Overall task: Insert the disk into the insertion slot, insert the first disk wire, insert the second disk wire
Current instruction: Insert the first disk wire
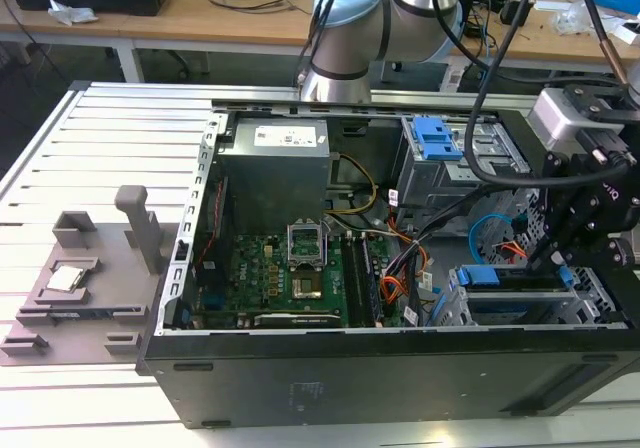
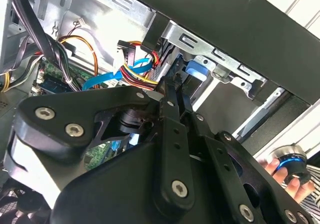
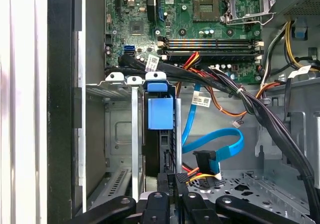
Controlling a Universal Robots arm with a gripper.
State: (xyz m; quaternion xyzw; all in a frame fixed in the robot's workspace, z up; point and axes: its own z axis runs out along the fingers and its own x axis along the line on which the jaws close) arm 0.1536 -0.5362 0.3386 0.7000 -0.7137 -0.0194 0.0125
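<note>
the gripper [image 3: 172, 178], fingers drawn together, meets the disk [image 3: 160, 113], seated in the insertion slot [image 3: 120, 134] at the exterior view's right; likely stiff, weighty, shock-sensitive, best gripped by its blue carrier edges.

Silver arm [image 1: 338, 73], pale blue joint caps [image 1: 345, 10]; black claw [image 2: 173, 91], silver screws [image 2: 179, 188]; black cables [image 1: 494, 60].
</note>
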